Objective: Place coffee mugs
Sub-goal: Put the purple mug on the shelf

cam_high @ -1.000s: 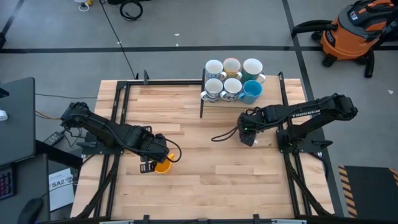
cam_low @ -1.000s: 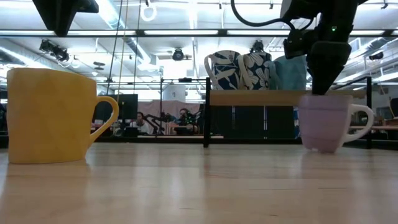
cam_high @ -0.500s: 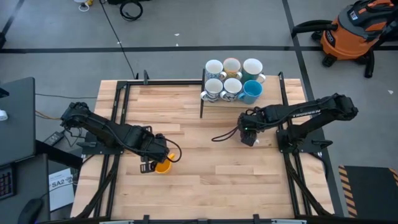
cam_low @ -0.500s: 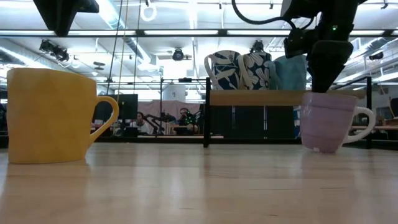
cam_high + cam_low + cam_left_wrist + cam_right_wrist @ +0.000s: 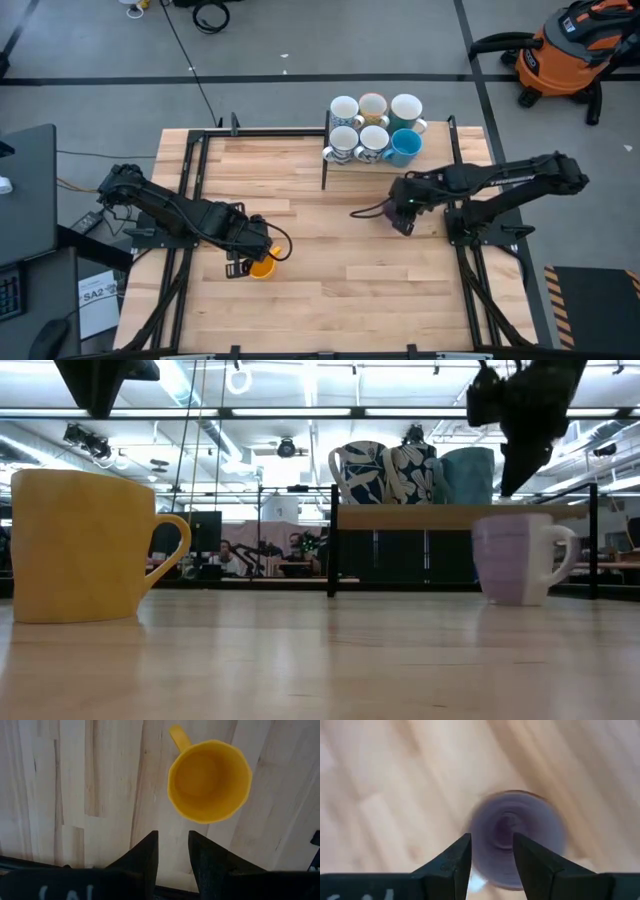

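Purple mug: it (image 5: 512,559) stands upright on the table (image 5: 330,290), right of centre, handle toward the right side in the low view. From overhead only a sliver of purple (image 5: 390,212) shows, the arm covers the rest. The right wrist view looks straight down into its mouth (image 5: 517,837), blurred.

Right gripper: in the low view it (image 5: 520,465) hangs above the mug's rim, clear air between them. Its wrist view shows the two dark fingers (image 5: 452,865) a narrow gap apart, nothing between them. Overhead it (image 5: 402,212) sits just above the mug.

Yellow mug: upright on the table's left half, mostly tucked under the left arm in the high view (image 5: 262,267). The low view has it big and close (image 5: 85,545), handle to the right. The left wrist view peers down into its empty inside (image 5: 209,781), handle pointing away from the fingers.

Left gripper: it (image 5: 172,852) is above the table just beside the yellow mug, fingers close together with a slim gap, gripping nothing. Overhead it (image 5: 250,260) is by that mug.

Shelf mugs: six of them (image 5: 372,128) in two rows on a raised shelf (image 5: 460,516) at the table's far edge. Overhead picks out a bright blue one (image 5: 405,146); the low view shows only the front row, two dark-patterned (image 5: 385,473).
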You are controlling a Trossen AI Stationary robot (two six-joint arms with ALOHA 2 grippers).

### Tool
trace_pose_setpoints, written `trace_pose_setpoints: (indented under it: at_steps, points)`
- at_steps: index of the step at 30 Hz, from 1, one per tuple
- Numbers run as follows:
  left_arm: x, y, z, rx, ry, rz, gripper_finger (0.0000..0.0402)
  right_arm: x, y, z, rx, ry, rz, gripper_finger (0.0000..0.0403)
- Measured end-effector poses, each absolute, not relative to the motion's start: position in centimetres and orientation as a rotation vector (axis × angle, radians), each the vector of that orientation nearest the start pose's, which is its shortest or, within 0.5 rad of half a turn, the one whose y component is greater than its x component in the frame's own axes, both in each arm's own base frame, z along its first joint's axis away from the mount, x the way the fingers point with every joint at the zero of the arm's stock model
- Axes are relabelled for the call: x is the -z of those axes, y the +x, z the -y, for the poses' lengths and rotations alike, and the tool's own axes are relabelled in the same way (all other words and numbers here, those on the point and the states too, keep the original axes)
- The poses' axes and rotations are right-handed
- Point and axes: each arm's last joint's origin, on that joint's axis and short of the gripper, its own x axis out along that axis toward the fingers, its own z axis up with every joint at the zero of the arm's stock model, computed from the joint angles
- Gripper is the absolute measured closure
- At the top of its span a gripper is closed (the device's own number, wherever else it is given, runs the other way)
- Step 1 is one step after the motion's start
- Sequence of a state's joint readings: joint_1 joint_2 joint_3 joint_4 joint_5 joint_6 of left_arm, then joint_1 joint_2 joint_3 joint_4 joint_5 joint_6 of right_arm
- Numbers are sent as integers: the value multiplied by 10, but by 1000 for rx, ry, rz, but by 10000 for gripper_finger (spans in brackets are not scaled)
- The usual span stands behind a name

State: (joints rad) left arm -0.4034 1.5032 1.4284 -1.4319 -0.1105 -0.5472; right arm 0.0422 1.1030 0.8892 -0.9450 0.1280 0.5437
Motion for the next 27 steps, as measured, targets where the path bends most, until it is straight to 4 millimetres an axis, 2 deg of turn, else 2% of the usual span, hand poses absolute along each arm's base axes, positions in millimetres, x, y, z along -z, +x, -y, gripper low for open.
trace_pose_setpoints:
  at_steps: [6, 14, 22, 27]
  points:
    - [-312, 239, 98, -164, -65, -1450, 288, -264, 197, -20, 311, 478, -1005, 252]
    - [-312, 240, 99, -156, -63, -1443, 288, -258, 210, -43, 354, 454, -936, 253]
    - [-312, 240, 99, -153, -63, -1438, 288, -243, 218, -51, 454, 396, -959, 253]
    - [-312, 240, 99, -153, -63, -1437, 288, -238, 215, -48, 532, 384, -1005, 253]
